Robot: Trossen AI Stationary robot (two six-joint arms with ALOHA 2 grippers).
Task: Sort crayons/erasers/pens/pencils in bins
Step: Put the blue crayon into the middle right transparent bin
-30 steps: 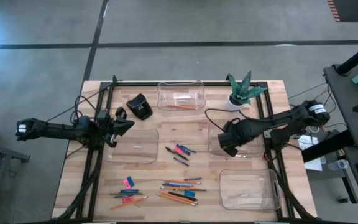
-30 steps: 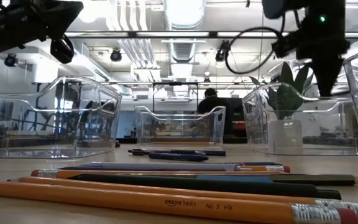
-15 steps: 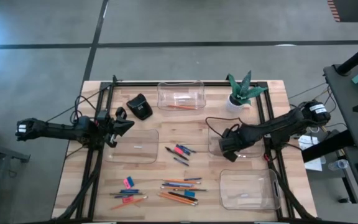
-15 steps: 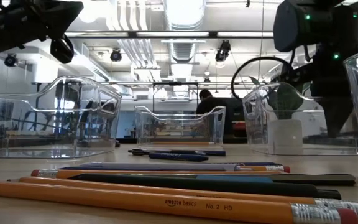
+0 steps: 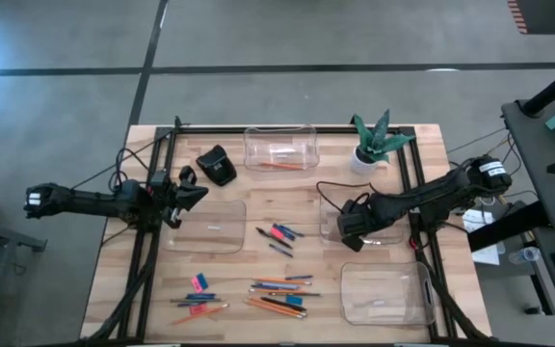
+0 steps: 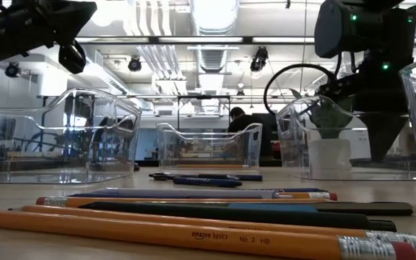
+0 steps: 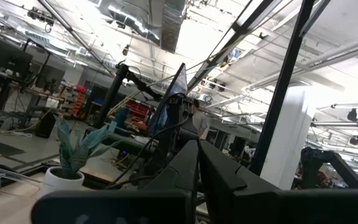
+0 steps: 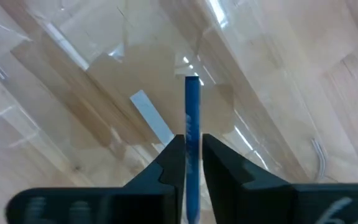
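Pinched between the right gripper's [image 8: 187, 163] fingers is a blue crayon [image 8: 192, 118], its free end pointing down at the clear floor of a bin [image 5: 333, 231] on the table's right side. From above, the right gripper [image 5: 352, 224] sits inside this bin's outline, near its left wall. The left gripper [image 5: 189, 194] waits at the table's left edge, level with a second bin [image 5: 207, 227]; its fingers [image 7: 216, 171] are pressed together with nothing between them.

A third bin [image 5: 279, 148] at the table's far edge holds an orange pencil [image 5: 279, 165]. A fourth bin [image 5: 385, 293] stands at the near right corner. Between the bins, on the wooden table [image 5: 297, 193], lie loose pens and a pink eraser [image 5: 279, 232]. More pencils, pens and crayons [image 5: 279, 295] lie near the front edge, with another pink eraser [image 5: 198, 281] beside them.
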